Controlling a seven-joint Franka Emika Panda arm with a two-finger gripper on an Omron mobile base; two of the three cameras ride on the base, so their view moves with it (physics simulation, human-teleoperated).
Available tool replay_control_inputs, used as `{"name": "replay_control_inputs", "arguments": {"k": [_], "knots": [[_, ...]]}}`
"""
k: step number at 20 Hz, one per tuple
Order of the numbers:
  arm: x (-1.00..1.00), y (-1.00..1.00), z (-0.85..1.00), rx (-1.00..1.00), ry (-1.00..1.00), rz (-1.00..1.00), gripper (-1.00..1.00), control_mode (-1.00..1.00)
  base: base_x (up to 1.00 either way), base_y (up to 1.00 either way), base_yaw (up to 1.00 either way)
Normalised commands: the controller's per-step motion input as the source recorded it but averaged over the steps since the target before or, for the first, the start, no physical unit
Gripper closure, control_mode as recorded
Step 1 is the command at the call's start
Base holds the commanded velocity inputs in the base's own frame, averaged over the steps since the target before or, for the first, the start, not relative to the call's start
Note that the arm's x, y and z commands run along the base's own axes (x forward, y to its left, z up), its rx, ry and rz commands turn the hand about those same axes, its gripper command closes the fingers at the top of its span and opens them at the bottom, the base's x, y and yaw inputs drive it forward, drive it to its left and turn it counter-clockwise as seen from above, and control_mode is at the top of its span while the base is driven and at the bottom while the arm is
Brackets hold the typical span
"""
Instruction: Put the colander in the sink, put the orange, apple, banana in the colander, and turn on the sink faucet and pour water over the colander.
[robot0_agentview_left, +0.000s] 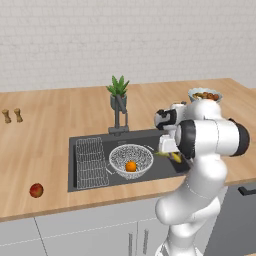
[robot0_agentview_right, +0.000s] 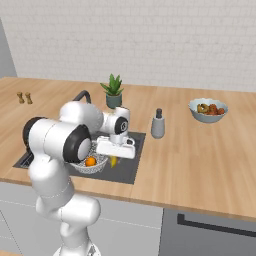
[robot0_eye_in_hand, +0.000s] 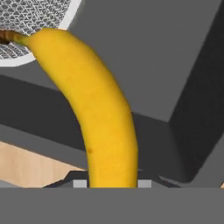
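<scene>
The claw (robot0_eye_in_hand: 109, 183) is pinched on the banana (robot0_eye_in_hand: 94, 109), which rises from between the fingertips and curves away toward the colander (robot0_eye_in_hand: 33, 26), its dark stem tip reaching over the white rim; from the left base view the banana (robot0_agentview_left: 170, 156) hangs over the sink (robot0_agentview_left: 165, 172), just beside the colander (robot0_agentview_left: 131, 161) on the arm's side, not yet inside it.

Judged from how things lie, the task is roughly half done; the colander already sits in the dark basin next to a flat wire rack (robot0_agentview_left: 91, 161), and the orange (robot0_agentview_left: 131, 166) rests in its mesh; the banana looks about to follow; the apple (robot0_agentview_left: 36, 190) waits on the wooden surface (robot0_agentview_left: 50, 130), well apart to the left of the sink; the sink faucet (robot0_agentview_left: 119, 116) stands behind the basin with no stream visible, so water is left.

The banana is smooth, bright yellow, slim and evenly curved, with one small brown speck low on its skin; the colander is fine silvery mesh.
</scene>
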Motion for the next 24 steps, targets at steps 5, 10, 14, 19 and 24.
{"name": "replay_control_inputs", "arguments": {"k": [5, 10, 14, 19, 24], "knots": [[0.45, 0.52, 0.00, 0.00, 0.00, 0.00, 1.00, -1.00, 0.00, 0.00, 0.00], [0.37, 0.32, -0.01, 0.00, 0.00, 0.00, 1.00, -1.00, 0.00, 0.00, 0.00], [0.43, 0.19, -0.19, 0.00, 0.00, 0.00, 1.00, -1.00, 0.00, 0.00, 0.00], [0.38, 0.30, -0.26, 0.00, 0.00, 0.00, 1.00, -1.00, 0.00, 0.00, 0.00], [0.28, 0.17, -0.28, 0.00, 0.00, 0.00, 1.00, -1.00, 0.00, 0.00, 0.00]]}}
